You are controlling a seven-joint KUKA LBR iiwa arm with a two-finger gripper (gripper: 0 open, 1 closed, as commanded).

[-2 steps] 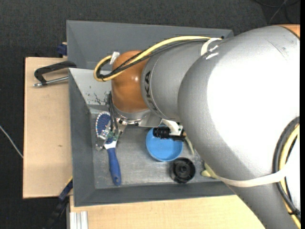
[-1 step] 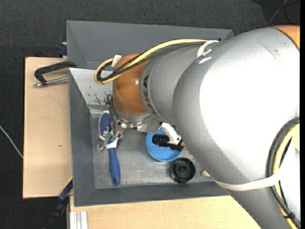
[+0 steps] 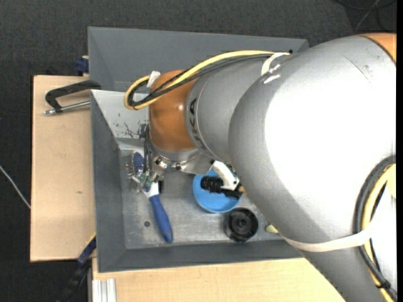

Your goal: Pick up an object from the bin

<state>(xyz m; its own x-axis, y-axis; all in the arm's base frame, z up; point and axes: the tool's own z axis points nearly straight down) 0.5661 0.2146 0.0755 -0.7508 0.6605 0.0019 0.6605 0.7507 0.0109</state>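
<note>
My gripper (image 3: 141,172) is low over the left part of the bin floor, under the arm's orange wrist cover. Right below it lies a blue-handled tool (image 3: 161,218) with a white tip, pointing up toward the gripper; whether the two touch is hidden. To the right sits a round blue dish (image 3: 206,200) with a white and black object (image 3: 223,180) lying across it. A black round cap (image 3: 241,224) rests near the bin's front wall.
The bin's own sloping metal surface is pale with dark specks (image 3: 118,117) at the back left corner. The big grey arm covers the right and back of the bin. Bare bin floor shows at the front left.
</note>
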